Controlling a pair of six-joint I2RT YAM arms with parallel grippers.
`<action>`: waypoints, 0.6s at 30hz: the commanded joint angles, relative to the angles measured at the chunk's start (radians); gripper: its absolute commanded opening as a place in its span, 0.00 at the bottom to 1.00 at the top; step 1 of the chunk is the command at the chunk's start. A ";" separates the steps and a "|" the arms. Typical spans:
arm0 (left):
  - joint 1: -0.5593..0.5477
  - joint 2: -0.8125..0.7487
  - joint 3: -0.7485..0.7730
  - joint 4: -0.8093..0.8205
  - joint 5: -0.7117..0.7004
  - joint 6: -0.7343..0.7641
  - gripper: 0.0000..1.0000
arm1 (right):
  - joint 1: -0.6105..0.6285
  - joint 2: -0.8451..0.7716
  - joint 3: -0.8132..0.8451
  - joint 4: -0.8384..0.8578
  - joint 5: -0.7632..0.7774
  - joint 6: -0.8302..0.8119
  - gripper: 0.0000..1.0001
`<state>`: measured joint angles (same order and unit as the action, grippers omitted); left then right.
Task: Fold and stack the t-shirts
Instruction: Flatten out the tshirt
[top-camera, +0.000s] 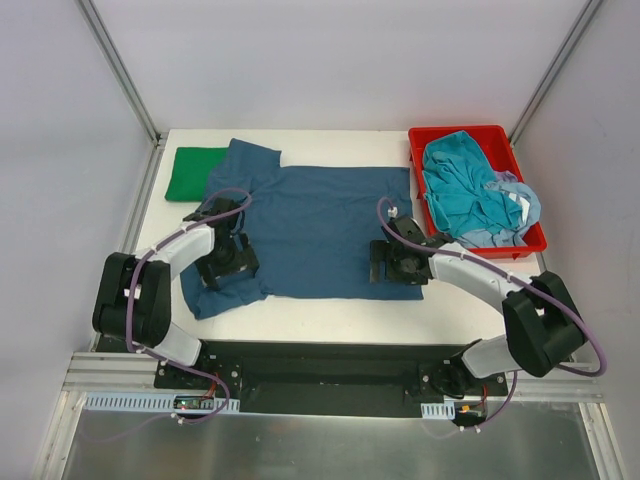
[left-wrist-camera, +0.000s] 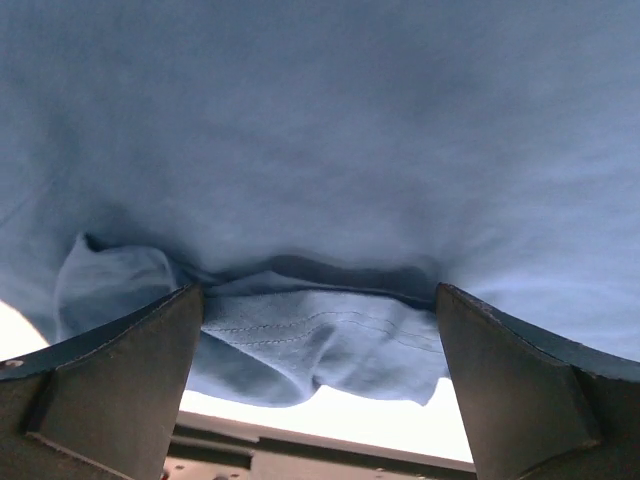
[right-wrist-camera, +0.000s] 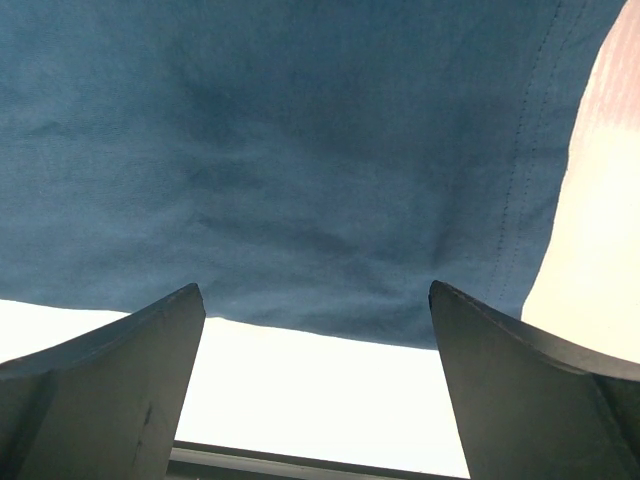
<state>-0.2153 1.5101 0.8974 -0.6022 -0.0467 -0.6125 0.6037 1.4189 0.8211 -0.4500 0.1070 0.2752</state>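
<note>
A dark navy-blue t-shirt (top-camera: 315, 225) lies spread flat on the white table (top-camera: 330, 318). My left gripper (top-camera: 228, 262) is open, low over the shirt's near left sleeve; in the left wrist view the bunched sleeve hem (left-wrist-camera: 320, 345) lies between the fingers (left-wrist-camera: 120, 380). My right gripper (top-camera: 392, 264) is open at the shirt's near right corner; the right wrist view shows the hem edge (right-wrist-camera: 320, 300) between the spread fingers (right-wrist-camera: 520, 390), with bare table below. A folded bright green t-shirt (top-camera: 194, 172) lies at the far left. Teal (top-camera: 462, 185) and pale blue (top-camera: 512, 205) shirts lie crumpled in the bin.
A red bin (top-camera: 436, 138) stands at the far right of the table. Metal frame posts (top-camera: 120, 70) rise at the back corners. White walls enclose the table.
</note>
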 joint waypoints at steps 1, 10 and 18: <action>-0.012 -0.034 -0.060 -0.079 -0.032 -0.062 0.96 | 0.002 0.020 0.024 0.013 -0.016 -0.022 0.96; -0.108 -0.220 -0.138 -0.088 0.045 -0.073 0.67 | -0.002 0.029 0.027 -0.001 0.017 -0.021 0.96; -0.148 -0.292 -0.204 -0.156 0.096 -0.104 0.61 | -0.008 0.043 0.029 -0.009 0.016 -0.021 0.96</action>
<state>-0.3290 1.2575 0.7132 -0.6834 0.0051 -0.6834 0.6025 1.4555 0.8211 -0.4496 0.1009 0.2672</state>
